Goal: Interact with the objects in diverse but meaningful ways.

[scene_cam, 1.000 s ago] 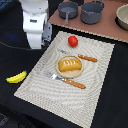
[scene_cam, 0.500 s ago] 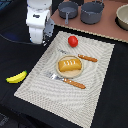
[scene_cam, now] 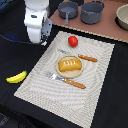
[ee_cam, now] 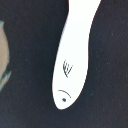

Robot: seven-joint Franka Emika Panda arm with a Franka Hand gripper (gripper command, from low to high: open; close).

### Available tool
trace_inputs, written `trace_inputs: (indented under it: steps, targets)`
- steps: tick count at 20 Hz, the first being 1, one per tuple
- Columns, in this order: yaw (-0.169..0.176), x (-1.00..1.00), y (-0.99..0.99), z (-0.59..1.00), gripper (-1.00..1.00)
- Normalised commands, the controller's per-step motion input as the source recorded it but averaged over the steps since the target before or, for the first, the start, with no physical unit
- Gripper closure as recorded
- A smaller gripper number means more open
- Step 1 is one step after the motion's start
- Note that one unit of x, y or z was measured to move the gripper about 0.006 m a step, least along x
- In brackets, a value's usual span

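The arm (scene_cam: 37, 22) hung over a white fish (ee_cam: 72, 55), apparently lining up a pick; its grip state couldn't be told, so descending came next.

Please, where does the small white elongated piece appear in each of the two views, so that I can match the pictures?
Exterior view: the white piece cannot be seen; the arm stands at that view's upper left and may hide it.
Wrist view: the white piece fills the middle, long and narrow, with dark marks near its rounded end, on a dark surface.
Shared landmark: the dark surface beside the placemat.
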Motion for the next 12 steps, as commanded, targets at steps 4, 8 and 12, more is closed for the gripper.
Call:
trace_inputs:
  steps: [4,8,12]
  targets:
    - [-0.018,-0.39,0.17,-0.32,-1.0]
    - [0.0,-0.33,0.38,-0.28,-1.0]
    - [0.0,-0.3,0.32,-0.27,-1.0]
